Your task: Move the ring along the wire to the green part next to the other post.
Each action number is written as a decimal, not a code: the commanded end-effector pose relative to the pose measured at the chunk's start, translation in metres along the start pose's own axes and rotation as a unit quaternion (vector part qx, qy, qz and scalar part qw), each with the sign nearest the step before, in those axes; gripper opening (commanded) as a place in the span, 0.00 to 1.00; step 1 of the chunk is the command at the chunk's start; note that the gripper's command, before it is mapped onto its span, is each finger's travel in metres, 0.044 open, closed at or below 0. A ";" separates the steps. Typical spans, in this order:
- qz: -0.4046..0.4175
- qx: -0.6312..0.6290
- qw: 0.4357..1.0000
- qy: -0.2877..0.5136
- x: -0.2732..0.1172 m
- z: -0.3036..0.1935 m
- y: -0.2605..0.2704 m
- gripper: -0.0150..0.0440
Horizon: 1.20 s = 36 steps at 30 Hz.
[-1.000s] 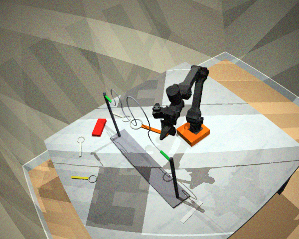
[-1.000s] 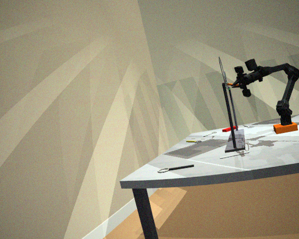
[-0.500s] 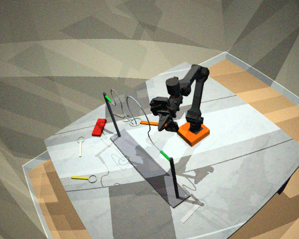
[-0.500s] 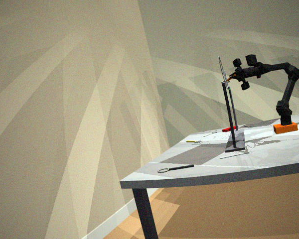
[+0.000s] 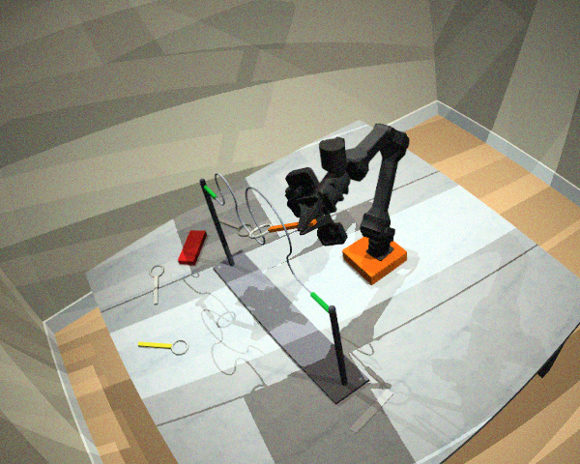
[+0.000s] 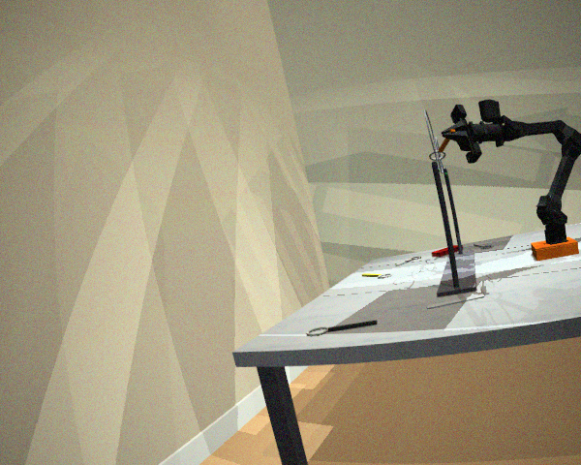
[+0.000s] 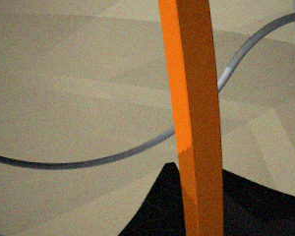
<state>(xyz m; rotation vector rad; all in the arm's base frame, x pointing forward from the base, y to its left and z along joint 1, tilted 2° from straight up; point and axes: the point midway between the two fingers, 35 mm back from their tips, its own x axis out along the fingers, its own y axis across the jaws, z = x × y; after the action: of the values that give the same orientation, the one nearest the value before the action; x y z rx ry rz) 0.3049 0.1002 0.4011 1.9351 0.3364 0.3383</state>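
My gripper is shut on the orange handle, on the arm's side of the wire. The ring lies nearly flat around the thin grey wire, at a low bend between the tall arch and the far post. Whether ring and wire touch cannot be told. One green part is at the far post, the other at the near post. The ring is out of the wrist view.
Both posts stand on a dark base plate. Beyond it lie a red block, a pale-handled ring and a yellow-handled ring. A black-handled ring lies near the table edge.
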 end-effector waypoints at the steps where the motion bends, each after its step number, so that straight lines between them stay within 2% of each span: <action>1: 0.020 0.032 0.999 0.007 -0.002 -0.001 0.015 0.00; 15: 0.031 0.053 0.998 0.009 -0.007 0.003 0.033 0.00; 36: -0.018 -0.036 0.999 -0.001 -0.006 0.003 0.032 0.00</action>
<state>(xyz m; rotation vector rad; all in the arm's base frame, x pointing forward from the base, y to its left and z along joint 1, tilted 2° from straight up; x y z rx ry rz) 0.3027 0.0825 0.4290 1.8994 0.3435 0.3296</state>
